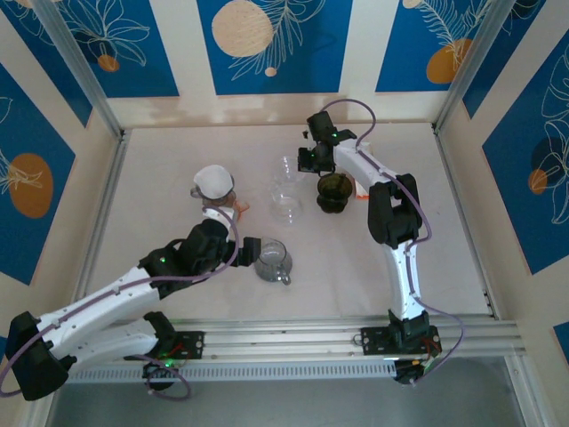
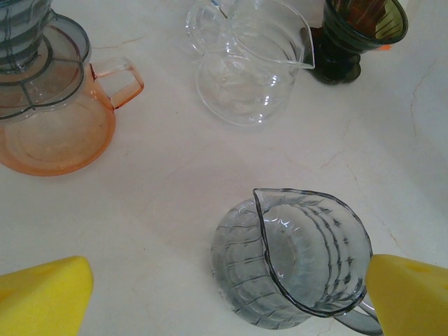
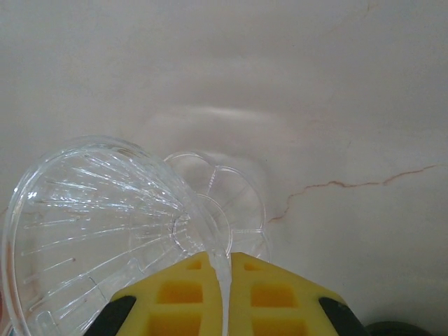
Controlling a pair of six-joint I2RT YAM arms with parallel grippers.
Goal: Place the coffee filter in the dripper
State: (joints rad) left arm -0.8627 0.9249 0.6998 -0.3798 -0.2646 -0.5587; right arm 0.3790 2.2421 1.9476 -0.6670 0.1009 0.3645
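The right hand (image 3: 222, 262) was clamped on a thin edge of the clear dripper (image 3: 91, 224), which was tilted and empty on the surface (image 3: 315, 84). Risk: the slick edge could slip from the pads. The left hand (image 2: 224, 301) stood apart near the empty grey pitcher (image 2: 294, 259). The coffee filter (image 1: 213, 181) sat atop the orange cup (image 2: 56, 133), well apart from the dripper.

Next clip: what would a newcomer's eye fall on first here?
The right end effector pinching the rim of a tilted clear glass dripper, far middle of the table. Next, the left end effector, open, facing a grey ribbed pitcher on the near side.
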